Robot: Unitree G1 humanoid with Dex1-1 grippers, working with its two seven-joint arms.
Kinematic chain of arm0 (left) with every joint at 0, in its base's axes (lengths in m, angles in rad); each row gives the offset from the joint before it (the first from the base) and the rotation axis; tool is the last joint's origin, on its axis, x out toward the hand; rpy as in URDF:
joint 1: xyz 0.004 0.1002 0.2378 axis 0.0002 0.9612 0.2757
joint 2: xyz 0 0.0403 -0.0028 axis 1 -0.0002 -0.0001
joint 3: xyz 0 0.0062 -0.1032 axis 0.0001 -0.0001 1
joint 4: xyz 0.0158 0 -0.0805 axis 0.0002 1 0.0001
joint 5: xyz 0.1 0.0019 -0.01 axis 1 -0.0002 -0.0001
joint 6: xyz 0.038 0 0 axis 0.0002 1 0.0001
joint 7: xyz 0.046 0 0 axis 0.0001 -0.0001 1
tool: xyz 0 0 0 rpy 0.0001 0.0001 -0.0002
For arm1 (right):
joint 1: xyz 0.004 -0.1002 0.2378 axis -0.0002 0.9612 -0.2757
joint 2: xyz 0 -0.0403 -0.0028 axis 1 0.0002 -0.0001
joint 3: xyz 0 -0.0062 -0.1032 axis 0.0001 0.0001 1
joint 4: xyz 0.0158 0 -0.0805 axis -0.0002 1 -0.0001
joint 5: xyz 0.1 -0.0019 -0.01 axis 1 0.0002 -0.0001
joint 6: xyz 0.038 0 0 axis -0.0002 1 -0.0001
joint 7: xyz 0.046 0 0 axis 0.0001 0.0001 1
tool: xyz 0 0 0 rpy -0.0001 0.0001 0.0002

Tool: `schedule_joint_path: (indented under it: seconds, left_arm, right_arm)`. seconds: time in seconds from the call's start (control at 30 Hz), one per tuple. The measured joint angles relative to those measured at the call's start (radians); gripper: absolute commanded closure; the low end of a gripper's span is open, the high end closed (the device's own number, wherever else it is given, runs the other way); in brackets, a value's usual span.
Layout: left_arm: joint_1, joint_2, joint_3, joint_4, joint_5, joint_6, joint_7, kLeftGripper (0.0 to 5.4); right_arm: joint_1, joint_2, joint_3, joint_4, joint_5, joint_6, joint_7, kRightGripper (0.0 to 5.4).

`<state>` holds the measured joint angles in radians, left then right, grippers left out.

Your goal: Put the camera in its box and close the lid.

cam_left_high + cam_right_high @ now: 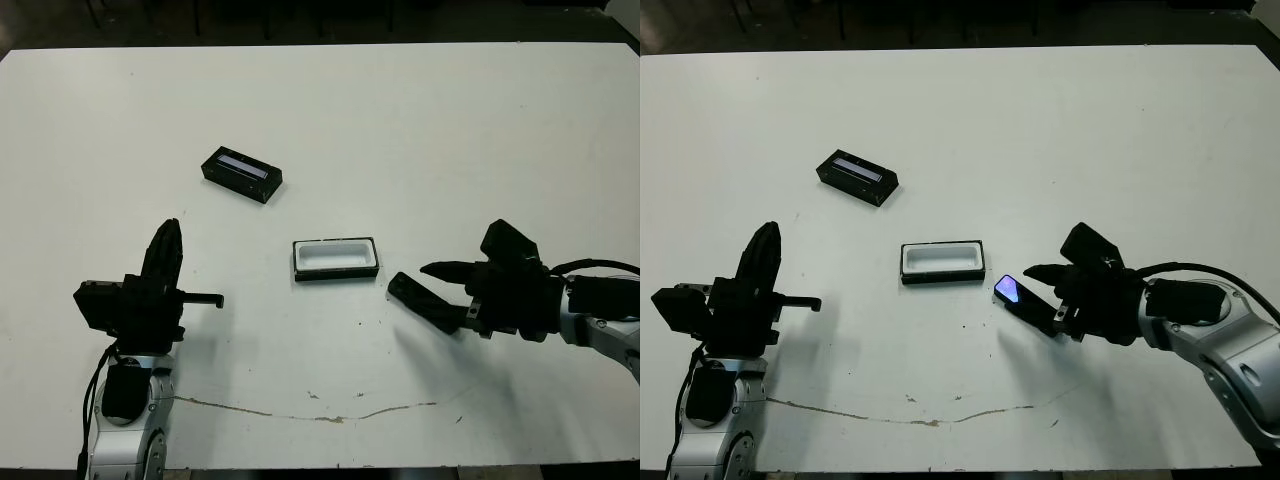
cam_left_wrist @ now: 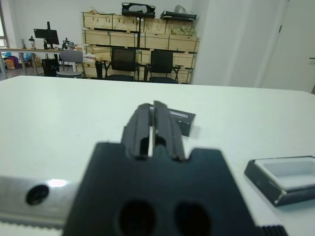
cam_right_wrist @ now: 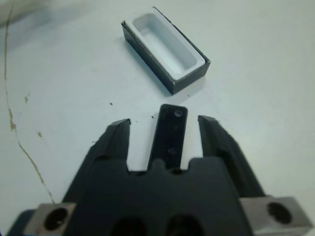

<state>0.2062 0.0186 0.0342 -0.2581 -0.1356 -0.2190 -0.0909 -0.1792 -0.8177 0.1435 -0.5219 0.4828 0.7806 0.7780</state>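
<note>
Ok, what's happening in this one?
The robot's right end effector is open around the camera, which lies on the table just right of the box; the fingers have not closed on it. The box sits open and empty. The lid lies apart, farther back to the left. The left end effector is shut, holding nothing, off to the left.

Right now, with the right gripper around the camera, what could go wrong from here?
The right gripper straddles the camera with its fingers open and gaps on both sides, so closing unevenly could twist or push it.

The box is close ahead, loose on the table, and could be knocked.

The lid lies apart, needing another pick.
</note>
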Motion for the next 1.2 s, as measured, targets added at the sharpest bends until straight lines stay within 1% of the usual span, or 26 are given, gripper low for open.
schedule_joint_path:
  seconds: [0.17, 0.3, 0.37, 0.4, 0.47, 0.53, 0.6, 0.67, 0.93, 1.03, 1.2]
  left_arm:
    - [-0.003, -0.002, 0.001, 0.004, -0.011, -0.001, -0.006, 5.4]
    - [-0.004, -0.002, 0.001, 0.004, -0.007, 0.0, -0.006, 5.4]
    - [-0.004, -0.002, 0.001, 0.004, -0.006, 0.0, -0.006, 5.4]
    - [-0.004, -0.002, 0.001, 0.004, -0.004, 0.0, -0.005, 5.4]
    - [-0.004, -0.002, 0.001, 0.003, -0.001, 0.001, -0.002, 5.4]
    - [-0.003, -0.002, 0.001, -0.002, -0.001, 0.006, 0.001, 5.4]
    - [-0.002, -0.002, 0.001, -0.006, -0.001, 0.01, 0.002, 5.4]
    - [0.0, -0.002, 0.001, -0.009, -0.001, 0.012, 0.002, 5.4]
    - [0.009, -0.002, 0.003, -0.013, -0.011, 0.013, 0.0, 5.4]
    - [0.01, -0.002, 0.003, -0.014, -0.012, 0.015, 0.0, 5.4]
    - [0.01, -0.002, 0.004, -0.013, -0.012, 0.014, -0.004, 5.4]
  right_arm:
    - [0.0, 0.0, 0.0, 0.037, -0.021, -0.03, 0.03, 1.15]
    - [0.006, 0.001, 0.002, 0.063, -0.053, -0.073, 0.044, 0.43]
    - [0.013, 0.001, 0.002, 0.072, -0.063, -0.078, 0.047, 0.08]
    - [0.018, 0.001, 0.002, 0.075, -0.064, -0.079, 0.05, 0.02]
    - [0.033, 0.001, 0.001, 0.081, -0.071, -0.096, 0.059, 0.02]
    - [0.059, 0.001, -0.001, 0.095, -0.087, -0.134, 0.063, 0.02]
    - [0.089, 0.001, -0.001, 0.109, -0.119, -0.19, 0.07, 0.02]
    - [0.113, 0.0, 0.001, 0.107, -0.142, -0.223, 0.08, 0.02]
    - [0.168, 0.001, -0.01, 0.064, -0.129, -0.189, 0.094, 0.02]
    - [0.183, 0.006, -0.016, 0.056, -0.124, -0.178, 0.072, 0.02]
    - [0.213, 0.028, -0.014, 0.027, -0.141, -0.153, -0.018, 0.65]
